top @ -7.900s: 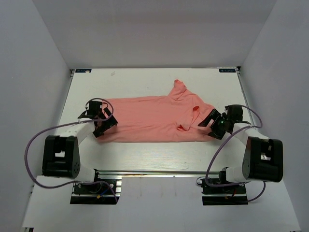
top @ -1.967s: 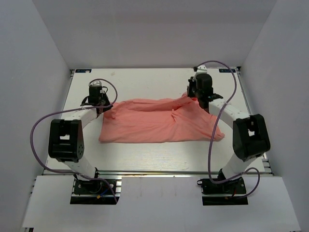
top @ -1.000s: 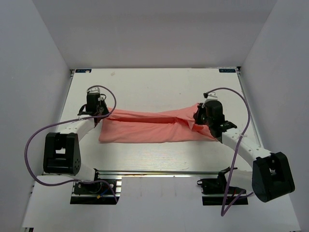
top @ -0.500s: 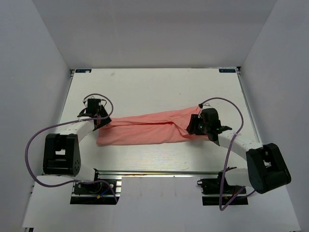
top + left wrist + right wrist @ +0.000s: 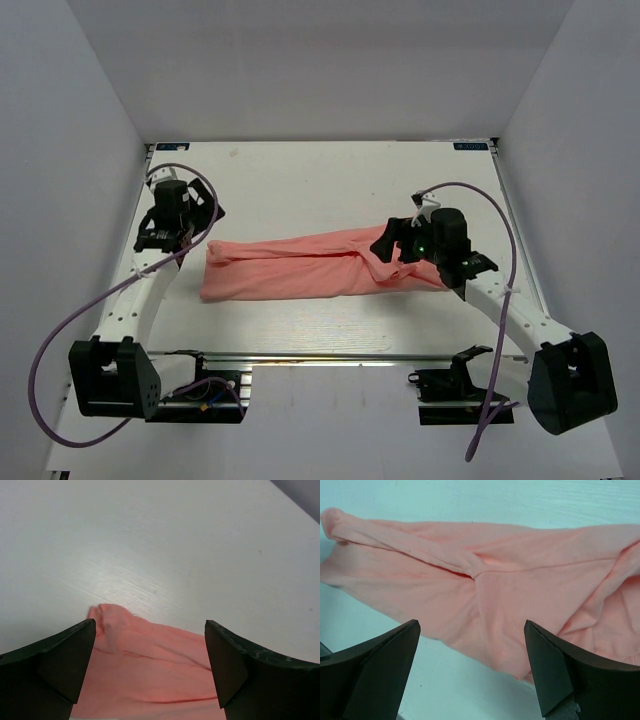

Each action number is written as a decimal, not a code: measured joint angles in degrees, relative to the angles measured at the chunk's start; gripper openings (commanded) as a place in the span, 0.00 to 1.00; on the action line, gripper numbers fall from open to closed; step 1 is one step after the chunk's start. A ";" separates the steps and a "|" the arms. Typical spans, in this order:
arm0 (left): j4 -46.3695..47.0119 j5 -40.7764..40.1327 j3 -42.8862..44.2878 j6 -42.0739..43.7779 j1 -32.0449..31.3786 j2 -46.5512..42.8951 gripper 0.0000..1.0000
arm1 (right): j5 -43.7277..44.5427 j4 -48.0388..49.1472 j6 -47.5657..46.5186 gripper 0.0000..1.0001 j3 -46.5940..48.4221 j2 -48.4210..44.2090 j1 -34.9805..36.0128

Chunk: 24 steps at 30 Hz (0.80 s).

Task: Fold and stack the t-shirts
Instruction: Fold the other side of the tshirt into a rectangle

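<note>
We see the salmon-pink short-sleeved t-shirt of soft plain fabric (image 5: 300,268) lying on the white wooden desk (image 5: 300,180) as a long, narrow, folded band. It runs from left to right across the middle of the desk, a little nearer the near edge than the far one. Its left end is a flat, squared edge. Its right end is bunched and creased, rising slightly toward the far edge.

The left gripper (image 5: 183,222) hangs near the left edge of the desk, beside the shirt's far-left corner and apart from it. In its wrist view its black fingers (image 5: 55,665) stand wide apart, and the shirt's rolled corner (image 5: 107,622) lies on the desk below, between them.

The right gripper (image 5: 388,243) sits over the bunched right part of the shirt, toward the right edge of the desk. Its jaws are also spread wide and hold nothing. In its wrist view the pink fabric (image 5: 495,595) spreads beneath the right finger, with a thick fold running diagonally from the upper left. The fingertips do not touch the cloth.
</note>
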 measured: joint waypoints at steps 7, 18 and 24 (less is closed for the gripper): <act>12.94 16.41 -3.21 3.89 -0.63 5.90 1.00 | -3.28 2.21 1.01 0.90 1.86 4.94 0.00; 14.91 21.90 -11.58 5.51 -1.51 15.54 1.00 | -6.73 4.57 4.79 0.90 -1.05 14.29 0.02; 8.22 12.28 -15.13 3.17 -1.14 8.94 1.00 | -6.14 4.33 6.34 0.90 -5.53 14.01 0.00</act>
